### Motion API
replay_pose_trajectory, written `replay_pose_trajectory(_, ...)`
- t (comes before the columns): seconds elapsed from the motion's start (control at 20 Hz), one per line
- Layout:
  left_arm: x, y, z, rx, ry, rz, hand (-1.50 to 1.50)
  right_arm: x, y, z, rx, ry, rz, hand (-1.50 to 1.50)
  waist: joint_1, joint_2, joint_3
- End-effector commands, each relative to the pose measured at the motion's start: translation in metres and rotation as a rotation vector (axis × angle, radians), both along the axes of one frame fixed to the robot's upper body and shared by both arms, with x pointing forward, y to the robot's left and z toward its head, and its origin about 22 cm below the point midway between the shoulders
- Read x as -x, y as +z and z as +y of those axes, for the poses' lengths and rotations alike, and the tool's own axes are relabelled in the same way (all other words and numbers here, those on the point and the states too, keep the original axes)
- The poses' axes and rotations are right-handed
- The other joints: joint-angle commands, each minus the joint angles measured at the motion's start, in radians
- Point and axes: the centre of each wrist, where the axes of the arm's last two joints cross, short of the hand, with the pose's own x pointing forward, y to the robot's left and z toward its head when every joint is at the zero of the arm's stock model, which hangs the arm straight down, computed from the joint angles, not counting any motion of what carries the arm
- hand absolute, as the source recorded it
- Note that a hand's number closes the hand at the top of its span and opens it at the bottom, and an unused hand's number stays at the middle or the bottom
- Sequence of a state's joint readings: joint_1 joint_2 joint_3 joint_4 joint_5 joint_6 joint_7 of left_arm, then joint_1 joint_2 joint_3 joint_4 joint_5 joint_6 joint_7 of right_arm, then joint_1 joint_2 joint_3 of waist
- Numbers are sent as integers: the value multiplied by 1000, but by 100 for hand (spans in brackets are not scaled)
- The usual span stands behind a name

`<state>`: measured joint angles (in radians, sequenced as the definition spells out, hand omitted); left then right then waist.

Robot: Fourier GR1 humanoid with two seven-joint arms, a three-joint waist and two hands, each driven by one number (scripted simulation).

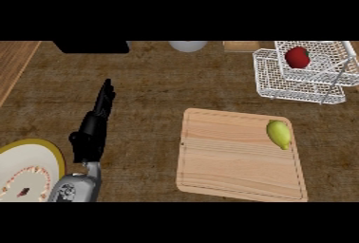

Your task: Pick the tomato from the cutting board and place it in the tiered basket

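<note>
Beside the tomato's tiered basket [301,78], a pear [278,134] occupies the cutting board [238,156].

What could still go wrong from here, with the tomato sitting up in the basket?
The tomato lies in the upper tier of the tiered basket, close to its left wall, so a knock might roll it. The left hand rests open left of the cutting board; a sweep rightward could nudge the board and the yellow-green fruit near its edge.

Even soft light, faint shadows, no glare
</note>
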<state>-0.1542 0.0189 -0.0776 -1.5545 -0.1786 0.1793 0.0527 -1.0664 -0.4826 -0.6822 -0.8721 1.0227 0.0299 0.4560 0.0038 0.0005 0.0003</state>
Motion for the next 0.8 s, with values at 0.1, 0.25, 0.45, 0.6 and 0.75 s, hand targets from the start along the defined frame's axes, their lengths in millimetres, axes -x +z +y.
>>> replay_pose_trajectory(0.1,3,-15,-4,3,16,18,0,41,12,-58,-132,-147,-105,-150,-26,-5,0)
replay_pose_trajectory(0.25,-4,-11,13,15,28,19,0,68,6,-88,-226,-192,-156,-150,-31,-6,0)
replay_pose_trajectory(0.45,13,-13,13,-4,31,16,0,132,-4,-133,-258,-201,-210,-150,-45,-15,0)
replay_pose_trajectory(0.6,15,-9,9,-7,46,14,0,180,-28,-153,-241,-187,-198,-150,-49,-15,0)
replay_pose_trajectory(0.75,15,-11,13,22,49,22,0,233,-24,-180,-236,-157,-206,-150,-48,-13,0)
